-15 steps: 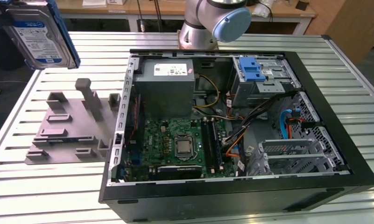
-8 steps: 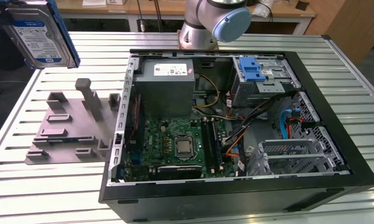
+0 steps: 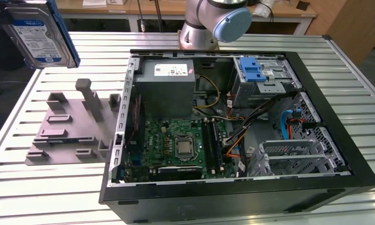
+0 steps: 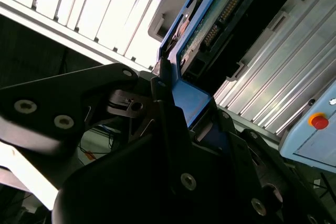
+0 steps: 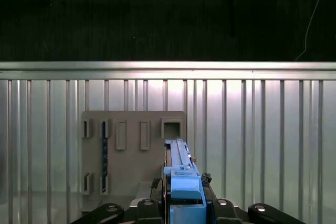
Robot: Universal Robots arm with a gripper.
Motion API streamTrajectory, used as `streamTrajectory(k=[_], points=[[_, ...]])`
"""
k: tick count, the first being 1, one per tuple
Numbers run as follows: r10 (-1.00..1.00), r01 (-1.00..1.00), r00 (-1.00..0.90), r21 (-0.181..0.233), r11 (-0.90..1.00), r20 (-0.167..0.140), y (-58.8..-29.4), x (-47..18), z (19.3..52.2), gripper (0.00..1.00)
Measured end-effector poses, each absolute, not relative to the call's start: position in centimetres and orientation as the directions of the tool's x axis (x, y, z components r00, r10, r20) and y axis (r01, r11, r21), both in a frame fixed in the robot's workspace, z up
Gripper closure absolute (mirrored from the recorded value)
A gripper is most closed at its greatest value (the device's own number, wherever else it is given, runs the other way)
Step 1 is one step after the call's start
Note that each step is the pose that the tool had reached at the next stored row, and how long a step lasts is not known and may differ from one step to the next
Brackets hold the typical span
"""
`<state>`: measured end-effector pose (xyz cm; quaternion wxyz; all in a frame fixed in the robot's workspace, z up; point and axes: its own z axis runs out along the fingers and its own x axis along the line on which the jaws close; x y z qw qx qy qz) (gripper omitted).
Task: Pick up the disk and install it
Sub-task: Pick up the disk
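The disk (image 3: 40, 33), a silver drive with a blue-and-white label in a blue bracket, hangs high at the exterior view's left, above the grey holder block (image 3: 71, 124). In the first wrist view it stands edge-on (image 5: 181, 169) over that block (image 5: 131, 156), with my gripper (image 5: 184, 205) shut on its blue bracket. In the second wrist view a black finger (image 4: 163, 108) presses against the bracket (image 4: 191, 100), and the disk's green circuit board (image 4: 220, 14) faces the camera. The disk is clear of the block and of the table.
An open computer case (image 3: 237, 187) lies on the slatted metal table (image 3: 50, 197), at the exterior view's right of the block. Its drive cage with a blue latch (image 3: 253, 70) is at the back right. The arm's base (image 3: 209, 23) stands behind the case. A red button (image 4: 319, 121) sits off the table.
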<state>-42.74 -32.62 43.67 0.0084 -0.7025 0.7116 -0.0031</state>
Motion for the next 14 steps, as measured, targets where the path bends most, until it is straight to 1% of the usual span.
streamTrajectory(k=[14], points=[[-1.0, -1.0, -0.013, -0.016, 0.013, -0.007, -32.62, -42.74, 43.97, 0.63]])
